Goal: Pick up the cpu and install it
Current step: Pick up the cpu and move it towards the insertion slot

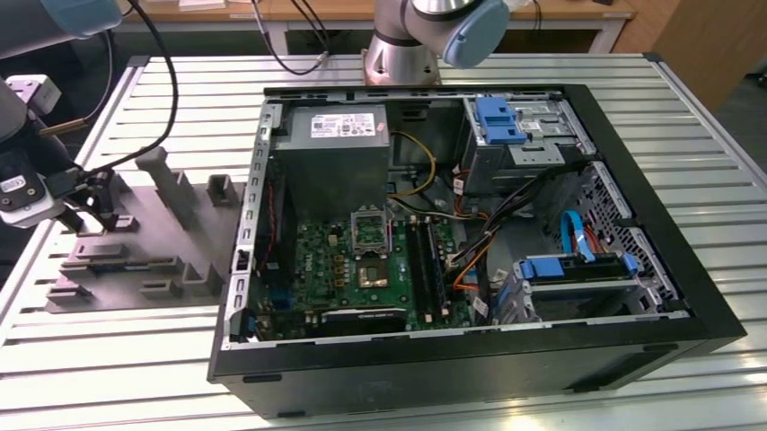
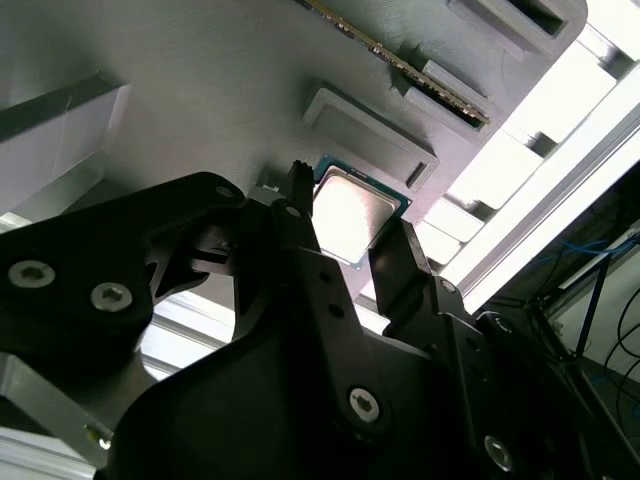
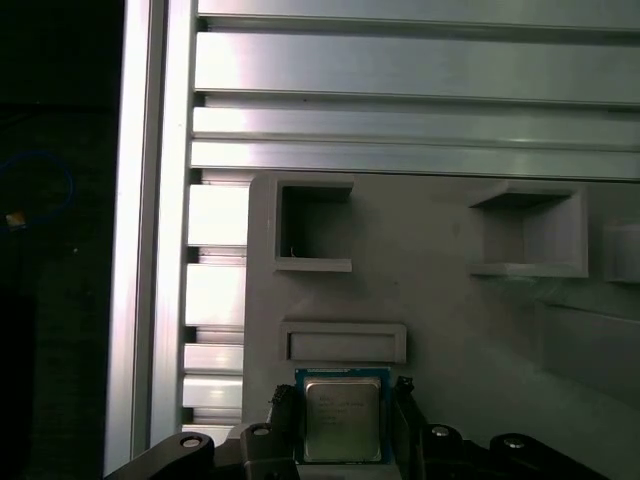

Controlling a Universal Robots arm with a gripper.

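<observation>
Gripper [image 3: 343, 402] clamped on opposite edges of the small silvery-grey square cpu [image 3: 342, 422]. In the exterior view I place both at 9 o'clock from the open black computer case [image 1: 480, 370].

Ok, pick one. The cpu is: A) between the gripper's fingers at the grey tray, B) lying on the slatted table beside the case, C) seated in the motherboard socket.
A: in both wrist views the gripper is closed on the cpu, over the grey tray.

The pincer [image 3: 343, 405] points straight down, hanging low.
</observation>
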